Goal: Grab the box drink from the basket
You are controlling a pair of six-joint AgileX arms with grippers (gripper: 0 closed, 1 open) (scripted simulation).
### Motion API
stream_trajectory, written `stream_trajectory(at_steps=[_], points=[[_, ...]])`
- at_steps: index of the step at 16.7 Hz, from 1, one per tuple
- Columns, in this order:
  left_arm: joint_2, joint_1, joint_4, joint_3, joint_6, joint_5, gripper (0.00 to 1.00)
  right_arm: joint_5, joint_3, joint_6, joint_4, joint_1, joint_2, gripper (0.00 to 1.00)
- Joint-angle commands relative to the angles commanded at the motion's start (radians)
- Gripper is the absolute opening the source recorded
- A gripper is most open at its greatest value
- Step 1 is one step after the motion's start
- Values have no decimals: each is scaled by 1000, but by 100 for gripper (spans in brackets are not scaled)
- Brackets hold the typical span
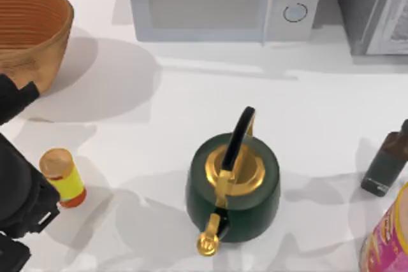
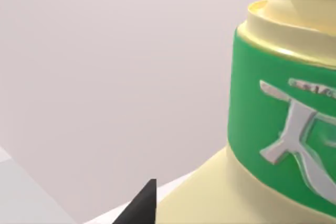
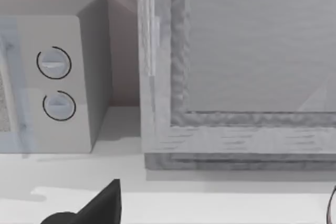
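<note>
The box drink (image 2: 273, 129), cream with a green band and a silver mark, stands very close in the left wrist view, right beside one black fingertip (image 2: 143, 205) of my left gripper, which is shut on it. My left arm (image 1: 19, 195) lies along the table's left edge, just in front of the orange-brown woven basket (image 1: 32, 30) at the back left. My right gripper (image 3: 215, 216) is parked facing the back right corner. It is open, with one dark fingertip (image 3: 100, 208) at the frame's lower edge.
A green kettle (image 1: 233, 186) with gold lid stands mid-table. A yellow-and-red can (image 1: 62, 178) is near my left arm. A microwave (image 1: 223, 1) and a grey cabinet (image 1: 376, 7) line the back. A dark bottle (image 1: 387, 164) and a pink-and-yellow container (image 1: 389, 237) sit at the right.
</note>
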Motion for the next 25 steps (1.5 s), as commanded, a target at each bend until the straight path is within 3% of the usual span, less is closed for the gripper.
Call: stream_trajectory(at_steps=[5,9,14,25], points=[[154,150,192,-2,-66,101,0,0,0,0,0,0,0,100],[311,149,230,-26,-75,170,0,0,0,0,0,0,0,100],[336,138,220,-33,-72,181,0,0,0,0,0,0,0,100],[336,138,220,-33,-72,181,83,0,0,0,0,0,0,100]])
